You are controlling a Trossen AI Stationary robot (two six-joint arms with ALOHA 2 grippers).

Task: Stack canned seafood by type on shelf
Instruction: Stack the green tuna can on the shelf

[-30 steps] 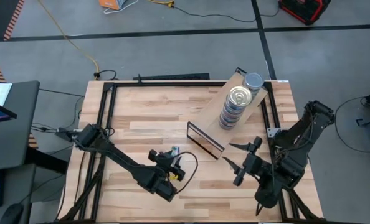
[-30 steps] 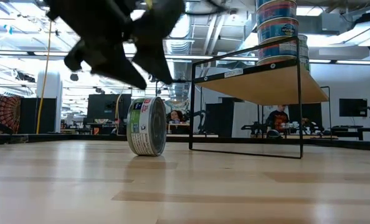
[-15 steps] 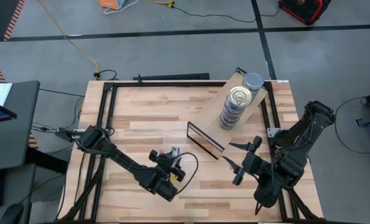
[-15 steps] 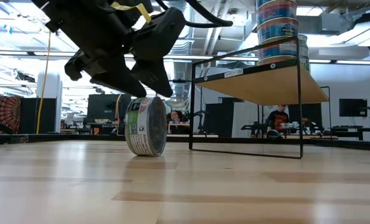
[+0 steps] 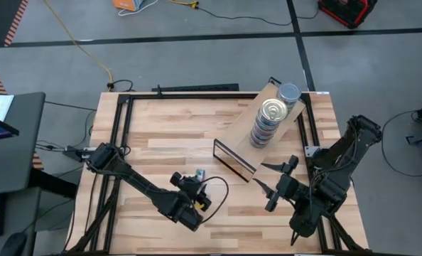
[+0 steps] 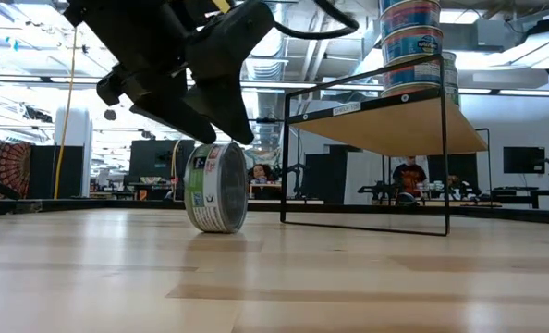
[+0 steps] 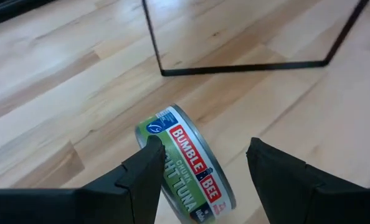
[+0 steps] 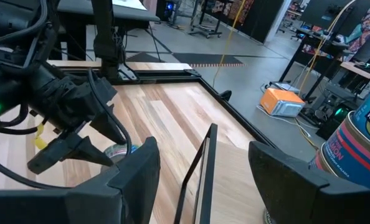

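One tin with a green label stands on its rim on the tabletop, left of the shelf; the low view shows the tin upright on edge. My left gripper is open, slanting down over it with one finger on each side; in the high view the left gripper covers most of the tin. The shelf carries two stacks: gold-lidded tins and blue-lidded tins. My right gripper waits open near the shelf's near end. My left gripper has one fingertip right against the tin's rim edge from above, but I cannot tell whether it touches. The other finger stands clear of the tin's far face.
The shelf's thin black frame stands right of the tin, its feet on the tabletop. The stacked tins rise high above the board. Bare wood lies toward the table's left and near edges. People and equipment show in the room behind.
My left gripper has come down toward the tin, its open fingers now reaching the tin's upper rim. The tin stays on its edge. My right arm has kept still.
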